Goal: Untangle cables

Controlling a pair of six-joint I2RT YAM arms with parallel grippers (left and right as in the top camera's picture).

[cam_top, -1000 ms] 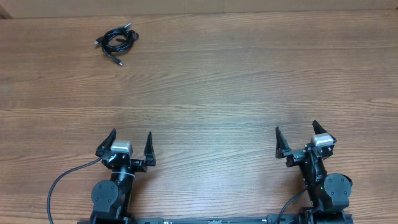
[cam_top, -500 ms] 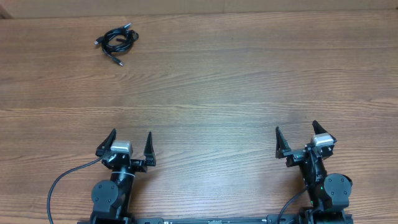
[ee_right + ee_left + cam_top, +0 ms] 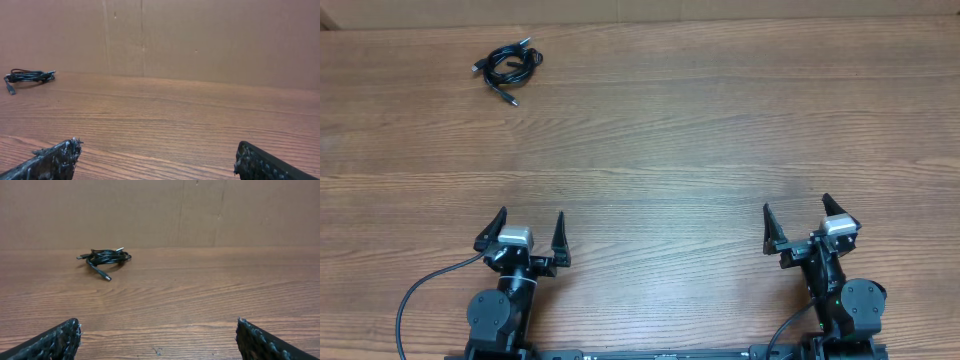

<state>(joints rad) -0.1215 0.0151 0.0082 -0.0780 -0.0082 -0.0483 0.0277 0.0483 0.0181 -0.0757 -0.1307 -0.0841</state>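
1. Left gripper [image 3: 531, 222]: the jaws stand wide apart with nothing between them. In the left wrist view only its two dark fingertips [image 3: 60, 341] show, at the lower corners, with bare wood between.
2. Right gripper [image 3: 797, 212]: the jaws are likewise spread wide and hold nothing. Its fingertips [image 3: 52, 161] sit at the lower corners of the right wrist view.
3. Both grippers are raised above the near edge of the table [image 3: 720, 130], well apart from each other, and point toward the far edge.
4. Cables [image 3: 508, 66]: one small tangled bundle of thin black cords lies flat on the wood. It is far ahead of the left gripper and slightly to its left. From the right gripper it is far ahead and well to the left. Neither gripper touches it.
5. Plug ends stick out of the bundle. One points back toward the left gripper, and others lie on the side away from it.
6. Beyond the bundle, seen from either gripper, stands a brown cardboard wall [image 3: 150, 210].
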